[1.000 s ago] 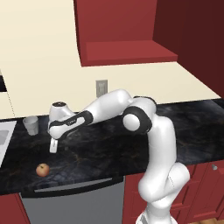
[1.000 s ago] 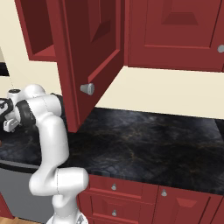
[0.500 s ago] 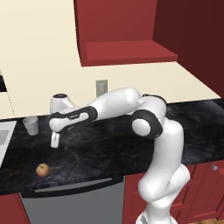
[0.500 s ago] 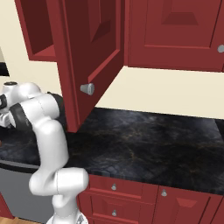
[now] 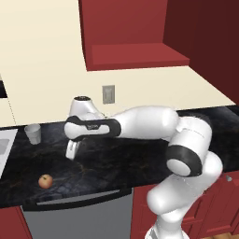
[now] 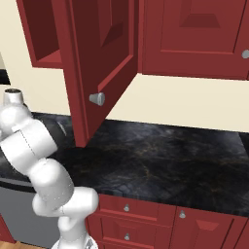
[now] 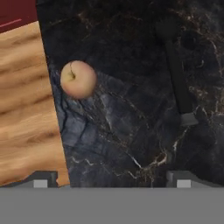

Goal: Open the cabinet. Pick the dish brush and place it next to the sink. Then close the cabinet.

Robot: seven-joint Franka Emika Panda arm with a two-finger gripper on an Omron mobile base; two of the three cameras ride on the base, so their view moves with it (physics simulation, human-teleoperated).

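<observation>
The cabinet [image 6: 104,58] is seen with its door swung open. The black dish brush [image 7: 176,70] is laid flat on the dark surface [image 7: 131,131].

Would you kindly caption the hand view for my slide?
Open gripper above the dark counter, dish brush lying flat, apple nearby.

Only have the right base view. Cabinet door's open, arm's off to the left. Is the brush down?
Observer: Yes. In the hand view the dish brush lies flat on the black counter, with nothing touching it.
Operator: Gripper?
Observer: The gripper is open and empty, pointing down over the counter.
Operator: Near the sink?
Observer: The left base view has the sink rim at its left edge, with a cup and an apple between it and the gripper.
</observation>
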